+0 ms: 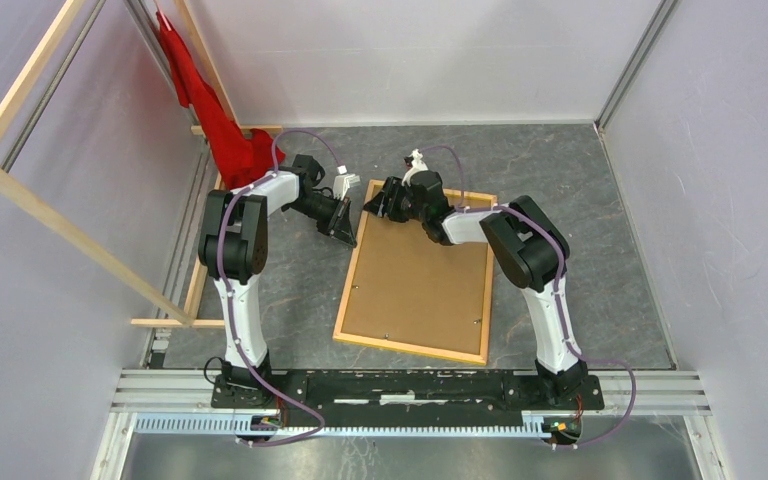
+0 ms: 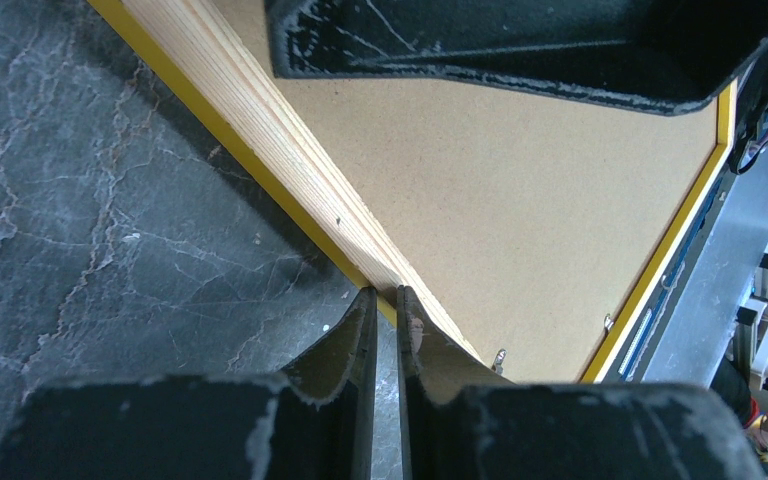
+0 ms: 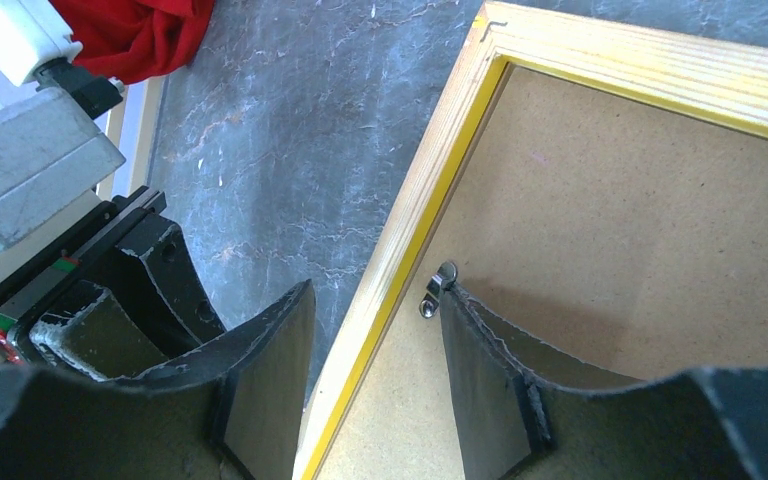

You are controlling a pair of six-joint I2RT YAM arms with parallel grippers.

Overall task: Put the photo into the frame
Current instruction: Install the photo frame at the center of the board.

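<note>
The frame (image 1: 348,282) lies face down on the dark table, its light wood back up and a yellow inner edge showing. A brown backing board (image 1: 420,275) fills it. The photo is hidden. My right gripper (image 1: 370,206) is open at the frame's far left corner. In the right wrist view it (image 3: 378,290) straddles the left rail (image 3: 415,210), one fingertip touching a small metal clip (image 3: 438,290) on the board (image 3: 640,240). My left gripper (image 2: 386,292) is shut to a thin slit. Its tips rest against the outer side of that rail (image 2: 260,130), holding nothing.
A red cloth (image 1: 220,120) hangs at the back left corner. A wooden rack stands along the left wall. More metal clips (image 2: 500,357) sit along the board's edges. Grey walls enclose the table on three sides.
</note>
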